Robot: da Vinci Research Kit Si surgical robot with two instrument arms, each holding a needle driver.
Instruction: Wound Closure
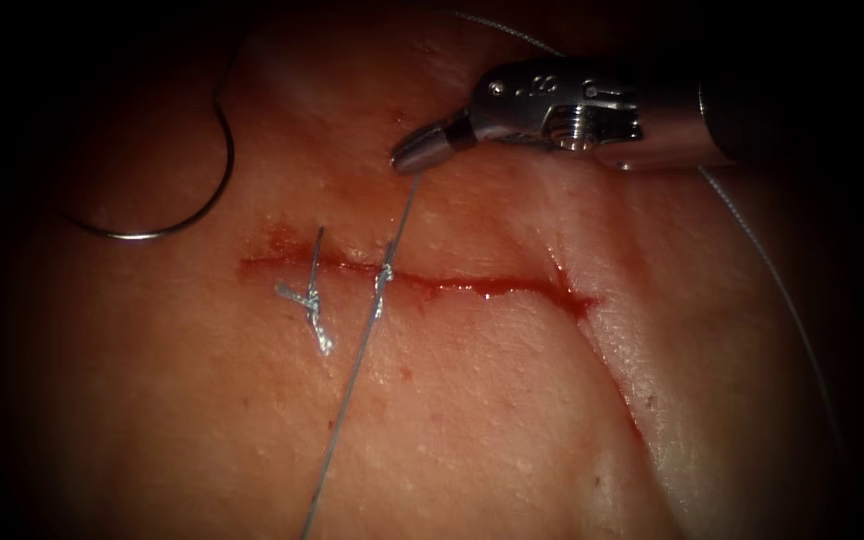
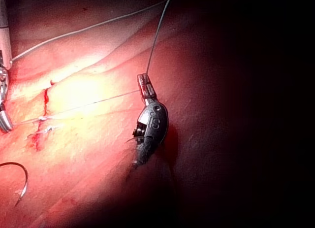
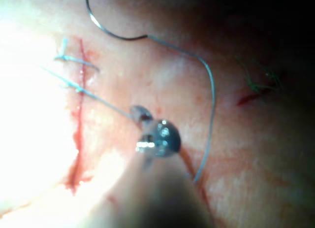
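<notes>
The cut [image 1: 472, 288] runs across the tissue [image 1: 472, 420], edged with red fluid. My right tool [image 1: 404, 157] hovers just above the cut, jaws shut on the thread [image 1: 366, 335]. That strand runs down through a knot [image 1: 384, 277] on the cut and off the lower edge. In the right wrist view the right tool [image 3: 139, 112] holds the same strand. My left tool [image 2: 144, 81] is shut on another stretch of thread [image 2: 156, 36]; a strand leads from it to the knot [image 2: 44, 120]. The needle [image 1: 197, 212] lies free on the tissue, left of the cut, not in the tissue.
A tied stitch with cut ends [image 1: 314, 310] sits on the cut's left part. Slack thread [image 1: 782, 290] trails down the right side of the tissue. A fold of tissue [image 1: 602, 330] drops away from the cut's right end.
</notes>
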